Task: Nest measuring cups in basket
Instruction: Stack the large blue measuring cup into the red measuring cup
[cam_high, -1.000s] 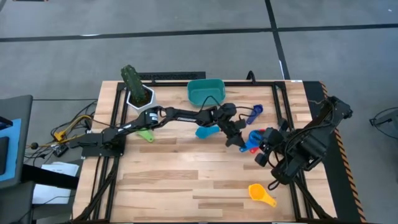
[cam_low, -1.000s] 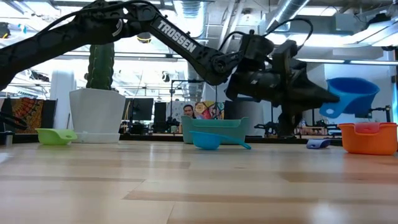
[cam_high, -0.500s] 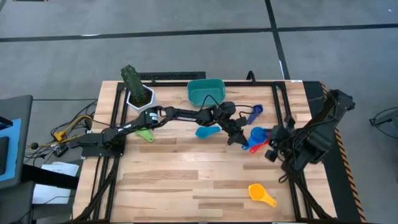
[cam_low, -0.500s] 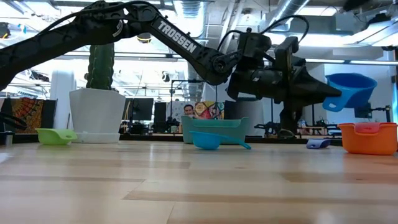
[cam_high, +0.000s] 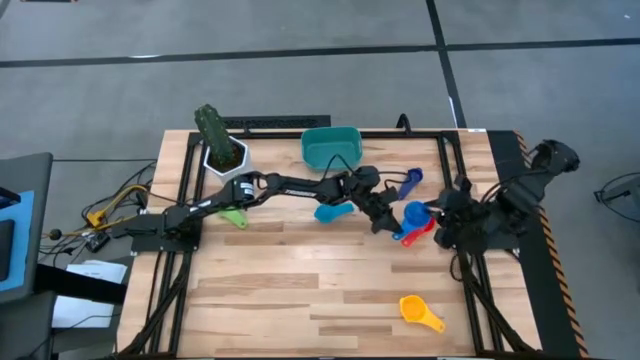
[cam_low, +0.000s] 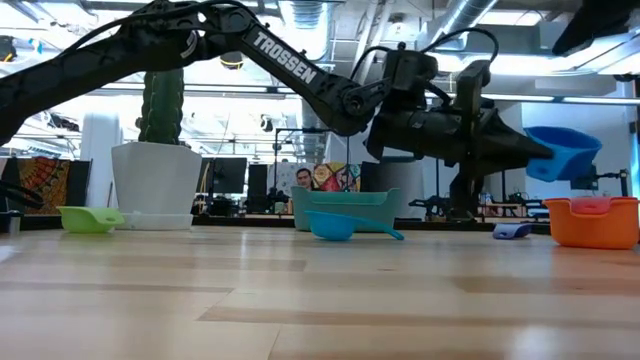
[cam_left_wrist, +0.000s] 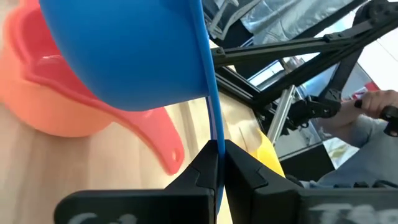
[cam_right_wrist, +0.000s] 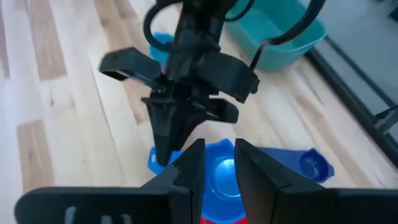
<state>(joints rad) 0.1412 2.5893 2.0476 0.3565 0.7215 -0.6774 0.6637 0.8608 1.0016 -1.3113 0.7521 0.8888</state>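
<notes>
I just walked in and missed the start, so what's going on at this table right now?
The left gripper is shut on the handle of a blue measuring cup, holding it in the air above the stacked orange and red cups. The right gripper is moving down towards them, empty. The teal basket at the back holds no cups yet. A light blue cup, a green cup, a yellow cup and a dark blue cup lie scattered on the table.

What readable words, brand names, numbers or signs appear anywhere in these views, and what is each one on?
"TROSSEN": white capitals along the left arm in the low view.
High view: a pale mark on the same arm, too small to read.
Low view, room behind: screens and a colourful poster, too blurred to read.
Measuring cups, basket, plant pot: no lettering visible.
</notes>
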